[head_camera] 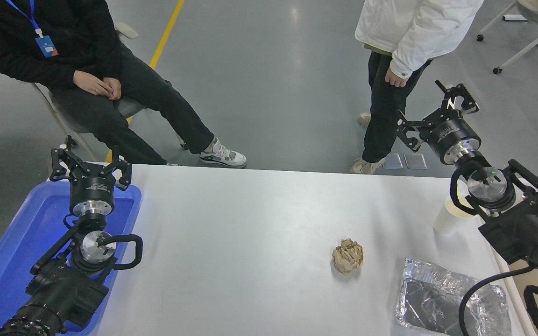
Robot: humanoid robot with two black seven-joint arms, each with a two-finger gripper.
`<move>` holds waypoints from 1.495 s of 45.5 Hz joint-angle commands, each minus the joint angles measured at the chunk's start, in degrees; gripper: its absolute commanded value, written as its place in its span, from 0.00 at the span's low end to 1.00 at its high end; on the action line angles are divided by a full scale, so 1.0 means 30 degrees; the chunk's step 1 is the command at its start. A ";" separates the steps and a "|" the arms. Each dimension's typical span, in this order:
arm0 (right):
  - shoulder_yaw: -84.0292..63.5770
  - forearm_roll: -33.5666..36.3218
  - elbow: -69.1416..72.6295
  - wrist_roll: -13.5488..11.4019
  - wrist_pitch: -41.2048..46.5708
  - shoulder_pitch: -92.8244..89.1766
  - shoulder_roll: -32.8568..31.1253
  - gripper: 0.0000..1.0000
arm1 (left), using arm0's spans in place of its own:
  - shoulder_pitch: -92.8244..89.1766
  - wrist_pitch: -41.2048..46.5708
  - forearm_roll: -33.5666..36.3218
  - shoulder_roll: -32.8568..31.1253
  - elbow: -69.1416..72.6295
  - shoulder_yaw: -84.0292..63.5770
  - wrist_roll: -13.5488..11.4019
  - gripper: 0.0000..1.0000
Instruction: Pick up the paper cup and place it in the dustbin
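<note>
A white table (250, 224) fills the lower part of the head view, its far edge running straight across the middle. Taking the table's centre as the dial: at about four o'clock lies a crumpled brown paper ball (347, 255). Further out toward four o'clock, near the front right, lies a crumpled silver foil tray (437, 298). At three o'clock, near the right edge, stands a white paper cup (447, 218), upright, partly hidden by the arm. At nine o'clock a blue plastic tray (12, 261) sits at the table's left edge.
</note>
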 commanded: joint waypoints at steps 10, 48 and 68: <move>-0.0026 0.0003 0.0063 0.0000 -0.0009 -0.0065 0.0004 1.00 | -0.0005 0.0000 0.0002 0.0012 0.0000 0.0011 -0.0021 0.99; -0.8516 -0.0319 0.3079 -0.0146 0.0050 0.2862 -0.4242 1.00 | -0.0005 0.0000 -0.0027 0.0012 0.0000 0.0011 -0.0021 0.99; -2.3074 -0.3717 0.6770 -0.0117 0.0050 1.0652 -0.8403 1.00 | -0.0005 0.0000 -0.0027 0.0012 0.0000 0.0011 -0.0021 0.99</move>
